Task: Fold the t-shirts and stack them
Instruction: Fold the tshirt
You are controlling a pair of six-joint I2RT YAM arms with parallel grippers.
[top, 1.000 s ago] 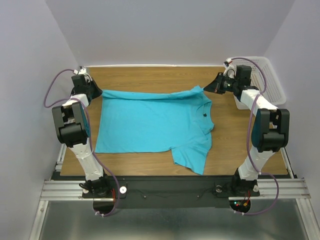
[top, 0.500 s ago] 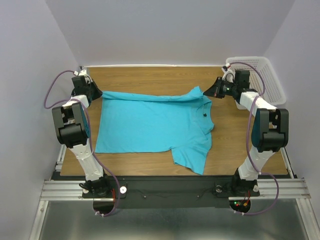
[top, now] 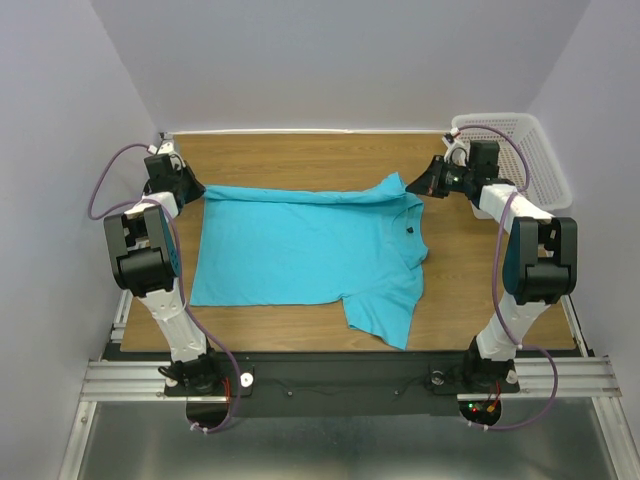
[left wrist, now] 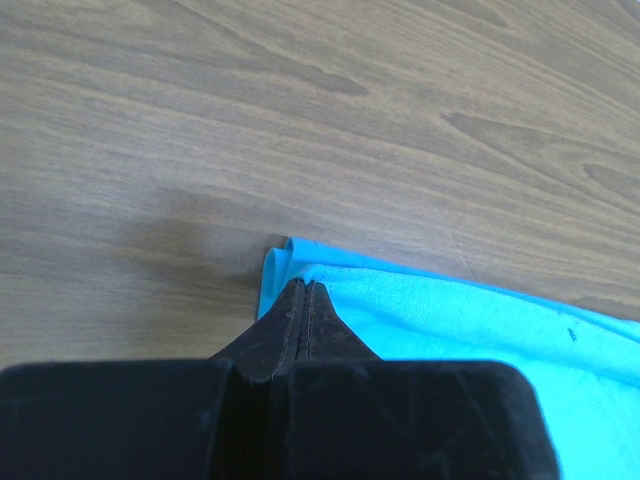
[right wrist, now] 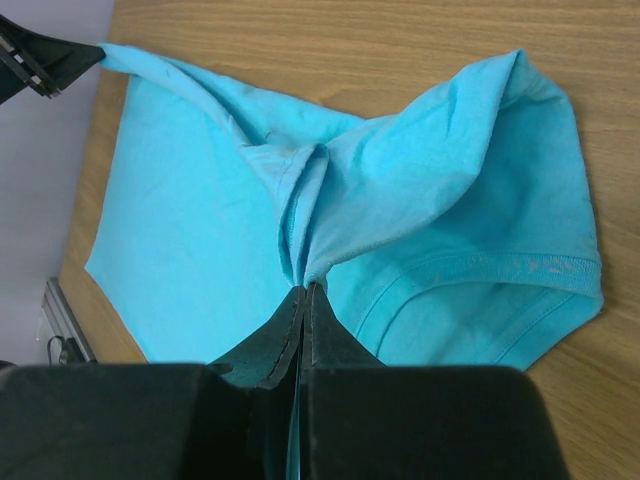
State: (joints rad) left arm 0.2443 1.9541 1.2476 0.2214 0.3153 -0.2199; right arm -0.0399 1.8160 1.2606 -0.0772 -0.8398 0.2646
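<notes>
Fingers (right wrist: 280, 340) on crosswise t-shirt (top: 300, 240), collar (top: 419, 222) rightward.

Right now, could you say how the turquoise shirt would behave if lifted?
Probably floppy: the shirt gathers into folds at the right pincer. Likely to sag between grips; the left pincer holds only a corner. Seemingly light, lying thin and flat.

You have one turquoise t-shirt (top: 300, 245) in the middle of the frame, one white mesh basket (top: 548, 160) at the upper right, and one wooden table (top: 300, 155) under both. You can count two grippers: the left gripper (top: 199, 188) at upper left and the right gripper (top: 411, 186) right of centre.
</notes>
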